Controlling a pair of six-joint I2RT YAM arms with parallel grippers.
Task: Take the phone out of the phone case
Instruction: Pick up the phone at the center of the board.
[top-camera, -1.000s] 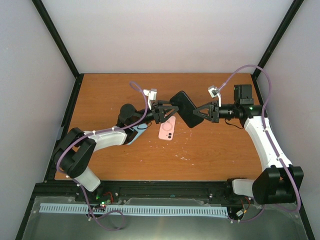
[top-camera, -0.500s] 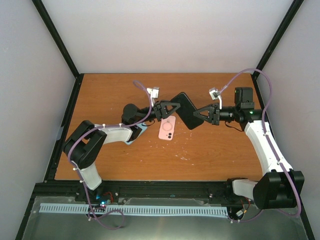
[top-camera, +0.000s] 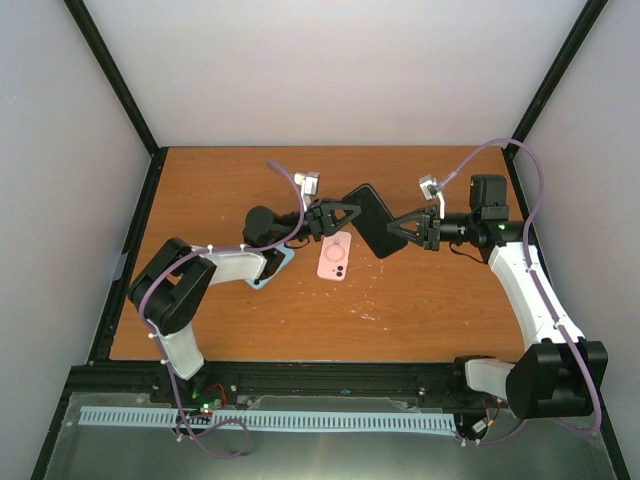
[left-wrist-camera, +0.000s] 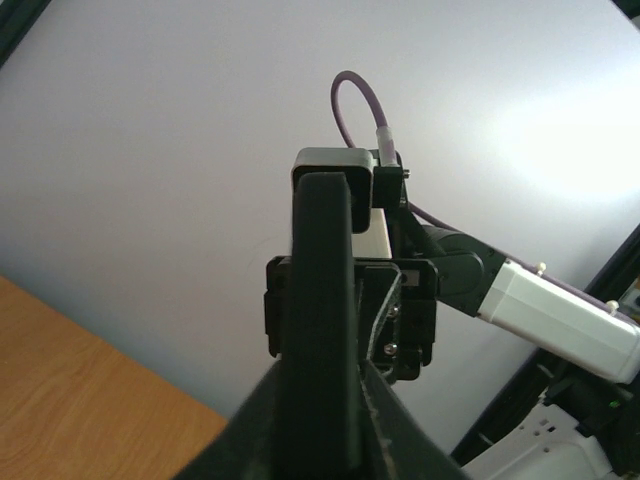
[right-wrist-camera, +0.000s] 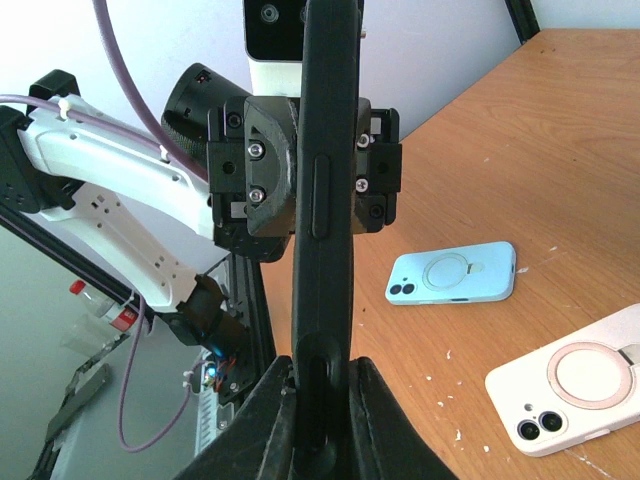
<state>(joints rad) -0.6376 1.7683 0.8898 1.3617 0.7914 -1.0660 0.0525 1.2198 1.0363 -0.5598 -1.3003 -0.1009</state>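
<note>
Above the middle of the orange table (top-camera: 440, 300), the black phone (top-camera: 368, 220) hangs tilted in the air, gripped at opposite ends. The left gripper (top-camera: 350, 214) is closed on its left end and the right gripper (top-camera: 393, 228) is closed on its right end, so the two face each other across the phone. Only the top view shows this layout, with the phone's broad face turned up toward the camera. Each wrist view shows the phone edge-on instead, as a narrow black slab rising from between that gripper's own fingers, with the opposite gripper clamped at the far end. The right wrist view reveals a long side button on the phone's edge. Whether a case surrounds the phone cannot be told. That view also shows a pale blue phone (right-wrist-camera: 452, 275) and a pink phone (right-wrist-camera: 565, 380) lying camera-side up on the table, apart from each other. In the top view the pink phone lies just nearside of the held phone, and the blue one is partly hidden under the left arm.
</note>
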